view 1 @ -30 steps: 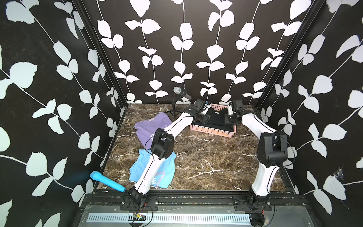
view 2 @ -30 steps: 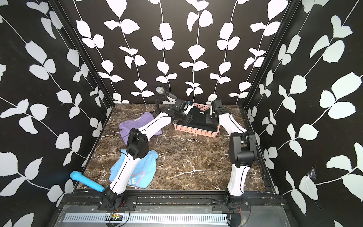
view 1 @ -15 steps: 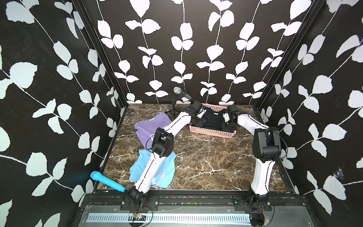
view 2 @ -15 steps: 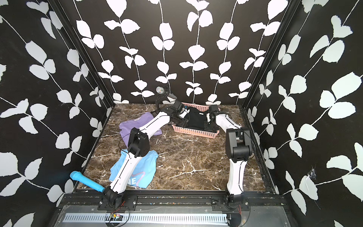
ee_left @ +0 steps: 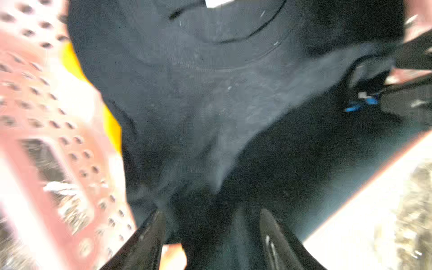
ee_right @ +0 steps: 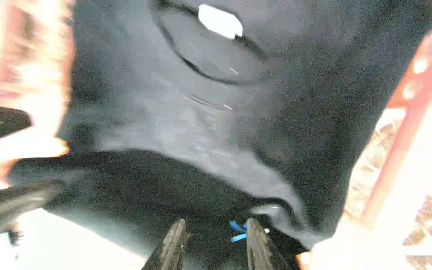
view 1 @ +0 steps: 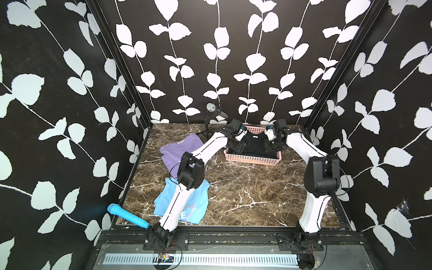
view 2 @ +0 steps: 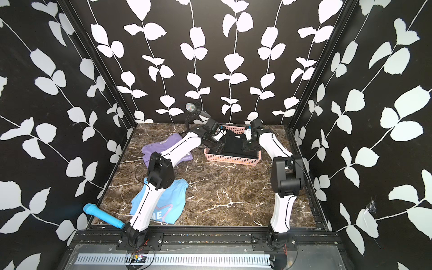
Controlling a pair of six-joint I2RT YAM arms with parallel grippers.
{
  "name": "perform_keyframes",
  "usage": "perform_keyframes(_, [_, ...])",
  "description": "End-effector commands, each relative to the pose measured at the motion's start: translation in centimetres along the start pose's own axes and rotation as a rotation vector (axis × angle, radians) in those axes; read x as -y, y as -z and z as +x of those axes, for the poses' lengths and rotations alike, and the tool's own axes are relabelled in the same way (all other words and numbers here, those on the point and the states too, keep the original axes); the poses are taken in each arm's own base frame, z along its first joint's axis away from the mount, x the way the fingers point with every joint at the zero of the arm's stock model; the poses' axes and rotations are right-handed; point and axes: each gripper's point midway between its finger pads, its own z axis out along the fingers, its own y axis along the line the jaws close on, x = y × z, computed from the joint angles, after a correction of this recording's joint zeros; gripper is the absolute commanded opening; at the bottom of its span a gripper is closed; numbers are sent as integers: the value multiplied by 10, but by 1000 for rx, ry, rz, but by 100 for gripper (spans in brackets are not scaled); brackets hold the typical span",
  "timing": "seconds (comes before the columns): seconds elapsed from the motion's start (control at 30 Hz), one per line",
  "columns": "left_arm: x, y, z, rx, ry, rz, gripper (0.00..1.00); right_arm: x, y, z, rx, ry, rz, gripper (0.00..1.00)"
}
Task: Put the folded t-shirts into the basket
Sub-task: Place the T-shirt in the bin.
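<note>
Pink perforated plastic forms the basket (view 1: 252, 160), which sits at about 1 o'clock on the brown marble tabletop (view 1: 245, 187), near the far wall in both top views. The black t-shirt (view 1: 253, 143) lies inside it, collar toward 12 o'clock, with a white neck label showing in the right wrist view. Under it, the left wrist view shows a strip of the yellow t-shirt (ee_left: 112, 126) against the basket's wall.

At the basket's 9 o'clock end is the left gripper (ee_left: 210, 217). Its fingers (ee_left: 152, 233) stand apart over the black t-shirt, with no fold pinched between them. At the 3 o'clock end is the right gripper (ee_right: 215, 224). Its fingers (ee_right: 254, 233) are parted around the shirt's edge, and a small blue bit (ee_right: 238, 231) shows between them. The blurred view does not show whether they press the cloth or only straddle it.

Outside the basket, the purple t-shirt (view 1: 180, 149) lies flat at 10 o'clock, partly behind the left arm. The light blue t-shirt (view 1: 198, 205) lies at 8 o'clock under the same arm, with part of its print visible. A blue toy microphone (view 1: 127, 215) rests just off the table's edge at 8 o'clock. A small spotlight on a stand (view 1: 211, 108) is at about 11 o'clock by the far wall.
</note>
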Motion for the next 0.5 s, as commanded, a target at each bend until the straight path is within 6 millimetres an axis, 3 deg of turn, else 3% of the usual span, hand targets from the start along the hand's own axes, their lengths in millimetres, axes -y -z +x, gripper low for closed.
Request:
perform_keyframes(0.0, [6, 51, -31, 127, 1, -24, 68, -40, 4, -10, 34, 35, -143, 45])
perform_keyframes(0.3, [-18, 86, -14, 172, 20, -192, 72, -67, -45, -6, -55, 55, -181, 38])
perform_keyframes(0.47, [-34, 98, 22, 170, 61, -262, 73, -64, -77, 12, -135, 53, -148, 36])
